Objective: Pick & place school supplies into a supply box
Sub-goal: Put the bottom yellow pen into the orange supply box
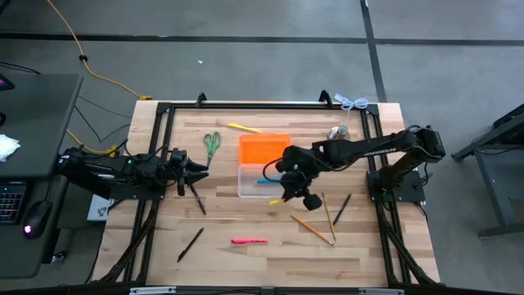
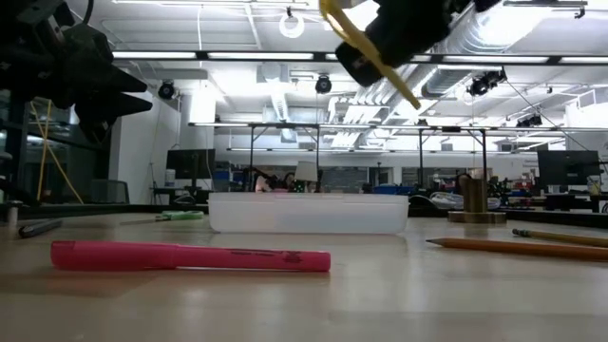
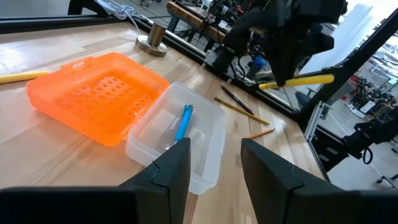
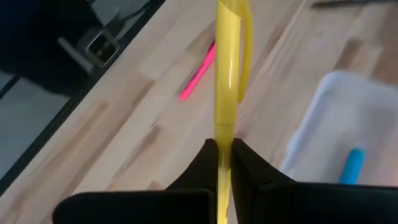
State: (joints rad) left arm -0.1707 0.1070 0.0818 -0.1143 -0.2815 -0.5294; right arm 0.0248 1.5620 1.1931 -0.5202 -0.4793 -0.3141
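Pinching a yellow pen [image 4: 225,74] between pressed-together fingers, my right gripper [image 1: 292,190] hangs above the bench [image 1: 270,262] just beside the box [image 1: 258,182]. That box is clear plastic with an orange lid [image 3: 93,96] laid open; one blue pen [image 3: 183,121] lies inside. My left gripper [image 3: 214,165] is spread, empty, pointing at it.

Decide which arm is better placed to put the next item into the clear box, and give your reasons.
The right. Its gripper already grips a yellow pen in the air beside the clear box. The left gripper is open, empty and farther away.
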